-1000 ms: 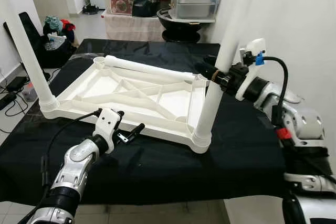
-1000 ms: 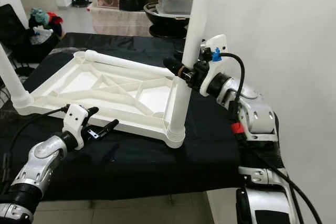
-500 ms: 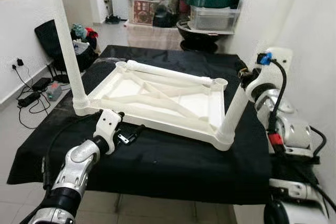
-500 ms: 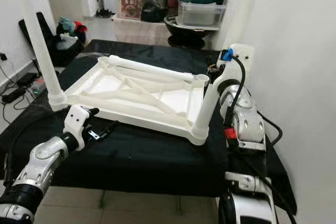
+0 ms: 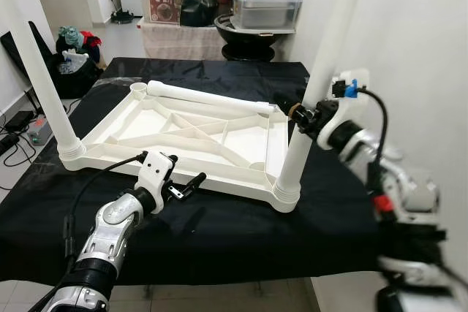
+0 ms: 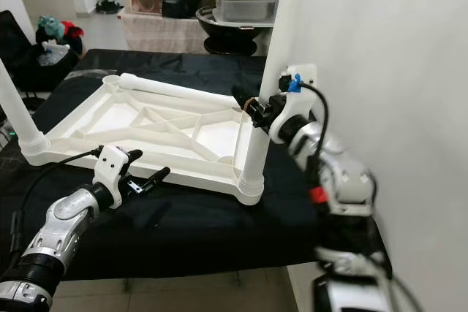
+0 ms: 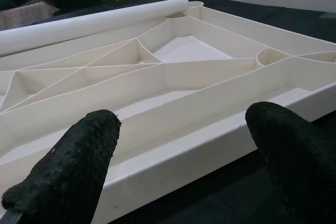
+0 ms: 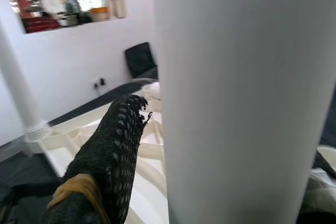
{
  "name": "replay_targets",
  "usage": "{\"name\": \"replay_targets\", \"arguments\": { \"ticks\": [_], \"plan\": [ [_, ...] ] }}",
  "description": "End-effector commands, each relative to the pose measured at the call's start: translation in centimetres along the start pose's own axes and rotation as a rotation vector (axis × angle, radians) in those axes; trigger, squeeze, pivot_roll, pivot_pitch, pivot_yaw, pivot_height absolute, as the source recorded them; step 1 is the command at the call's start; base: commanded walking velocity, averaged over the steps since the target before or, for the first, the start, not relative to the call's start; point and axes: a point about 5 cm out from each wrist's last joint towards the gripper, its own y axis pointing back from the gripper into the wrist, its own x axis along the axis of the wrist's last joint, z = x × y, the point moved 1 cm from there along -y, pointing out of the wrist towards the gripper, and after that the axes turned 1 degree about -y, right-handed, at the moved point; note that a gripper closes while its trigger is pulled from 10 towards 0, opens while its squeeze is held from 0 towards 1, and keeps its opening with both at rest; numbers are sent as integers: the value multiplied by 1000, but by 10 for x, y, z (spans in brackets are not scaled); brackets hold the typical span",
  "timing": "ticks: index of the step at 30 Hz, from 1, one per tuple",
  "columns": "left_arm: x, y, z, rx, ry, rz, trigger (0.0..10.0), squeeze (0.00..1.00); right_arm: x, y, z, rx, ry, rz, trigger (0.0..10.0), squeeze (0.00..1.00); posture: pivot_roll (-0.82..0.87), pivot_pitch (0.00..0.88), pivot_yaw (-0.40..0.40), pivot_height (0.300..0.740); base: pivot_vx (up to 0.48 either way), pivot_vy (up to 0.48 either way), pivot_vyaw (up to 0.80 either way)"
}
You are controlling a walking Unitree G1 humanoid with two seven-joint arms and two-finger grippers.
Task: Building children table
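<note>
Right gripper (image 5: 294,112) open around the near-right table leg (image 5: 316,87); left gripper (image 5: 183,185) spread wide, just beside the upturned tabletop's (image 5: 183,133) near edge.

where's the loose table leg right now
The loose table leg lies flat along the far edge of the upturned white tabletop, between its two far corner sockets.

Left gripper (image 5: 184,185) low, fingers spread wide; right gripper (image 5: 292,112) raised, fingers open.
</note>
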Motion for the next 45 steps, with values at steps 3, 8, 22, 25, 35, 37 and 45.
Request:
{"name": "replay_targets", "arguments": {
  "ticks": [3,8,22,25,35,37,45],
  "plan": [
    [-1,3,-3,2,-2,-1,10000,0,-7,-8,-3,175,31,-67,1647,0,74,0,-78,740,0,0,0],
    [-2,4,-2,4,-4,-2,10000,0,-31,-13,30,-79,76,-217,0,0,75,0,-78,740,0,0,0],
    [-4,3,-2,5,-4,-12,10000,0,-70,23,52,-770,-191,-144,10000,0,48,0,-49,740,0,0,0],
    [-4,2,-1,1,-3,-13,10000,0,-65,9,34,-622,-191,-131,10000,0,45,0,-47,740,0,0,0],
    [-2,3,-3,2,-3,-8,10000,0,-6,-4,13,-60,-116,-16,10000,0,65,0,-65,740,0,0,0],
    [-3,4,-3,2,-2,-8,10000,0,-2,-1,6,60,-92,-27,10000,0,65,0,-65,740,0,0,0],
    [-2,3,-4,-3,-2,-5,10000,0,-12,9,-5,362,-36,-121,0,0,76,0,-72,740,0,0,0]
  ]
}}
